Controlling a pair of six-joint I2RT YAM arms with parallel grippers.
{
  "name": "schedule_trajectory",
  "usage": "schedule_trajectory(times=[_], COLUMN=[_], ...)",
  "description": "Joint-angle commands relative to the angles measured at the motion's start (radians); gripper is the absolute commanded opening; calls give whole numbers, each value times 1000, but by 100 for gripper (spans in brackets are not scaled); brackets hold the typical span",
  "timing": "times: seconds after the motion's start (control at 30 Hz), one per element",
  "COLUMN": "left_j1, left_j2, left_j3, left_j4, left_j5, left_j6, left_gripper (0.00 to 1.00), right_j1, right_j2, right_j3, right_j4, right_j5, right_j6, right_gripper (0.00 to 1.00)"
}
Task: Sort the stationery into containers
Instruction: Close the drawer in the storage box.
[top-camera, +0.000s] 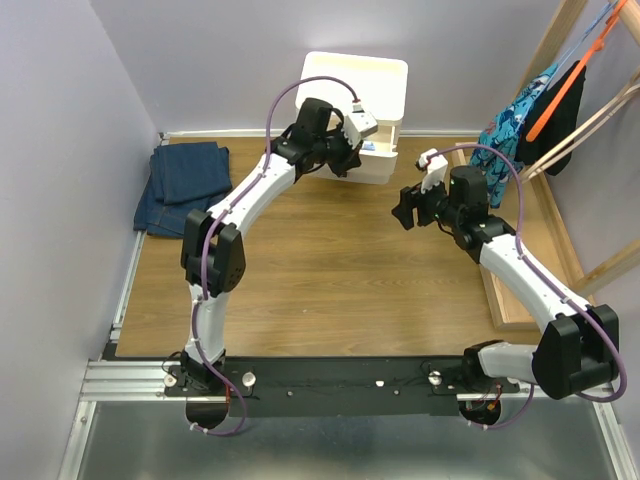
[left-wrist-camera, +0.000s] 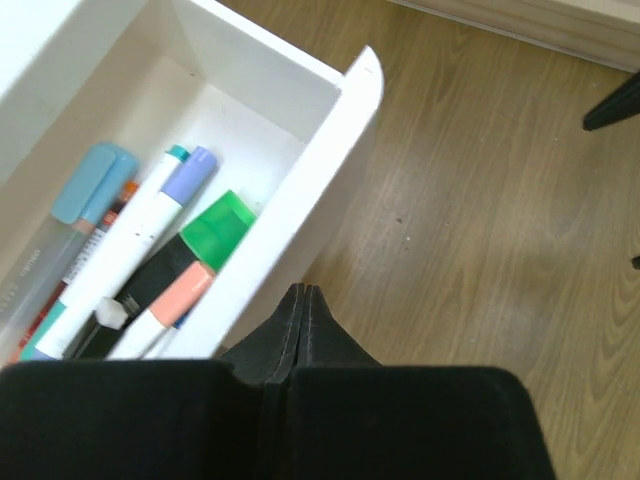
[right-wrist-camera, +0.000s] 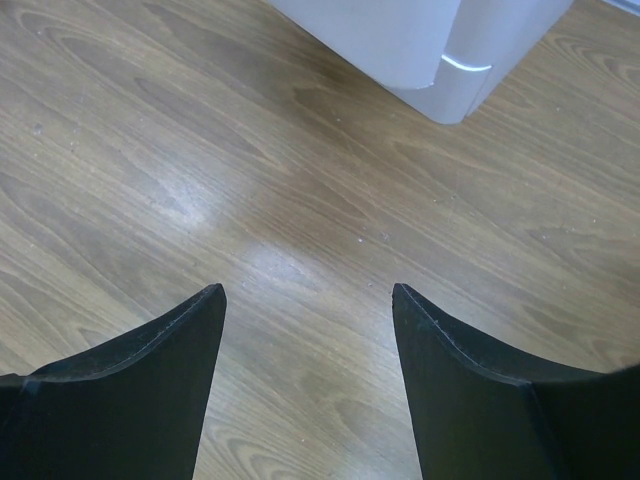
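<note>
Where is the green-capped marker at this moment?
In the left wrist view, the green-capped marker lies inside the open white drawer, between its front wall and the lilac-capped marker.

The drawer (left-wrist-camera: 262, 88) was smooth, glossy white plastic; the tabletop (right-wrist-camera: 300, 180) wood-grained with a faint sheen; the folded jeans (top-camera: 185, 185) matt denim cloth.

Left gripper (left-wrist-camera: 303, 296), jaws pressed together, just beside open white drawer (left-wrist-camera: 335, 150) holding green-capped highlighter (left-wrist-camera: 218, 232), lavender-capped marker (left-wrist-camera: 150, 215) and blue-capped pen (left-wrist-camera: 93, 183); wooden tabletop (left-wrist-camera: 480, 210) alongside.
</note>
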Motion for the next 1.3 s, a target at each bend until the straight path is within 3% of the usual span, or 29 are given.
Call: schedule_trajectory(times=[0.0,0.5,0.77,0.97,1.27], left_j1=[-4,8,40,42,33], left_j2=[76,176,23,-31,158], left_j3=[108,277,150,39,263], left_j4=[43,71,-63,-34,4], left_j5=[-90,-232,-58,-88,-99], left_j6=[7,32,81,49,-5], left_gripper=[0,0,0,0,0], right_j1=[-16,-21,-22,-25,-25], right_j2=[-19,35,36,45,73], right_j3=[-26,-12,-16,-27,-9], right_j4=[20,51,52,63,71], right_j5=[20,15,22,14,8], right_j6=[17,20,13,17,14], right_gripper=[76,76,76,76,76])
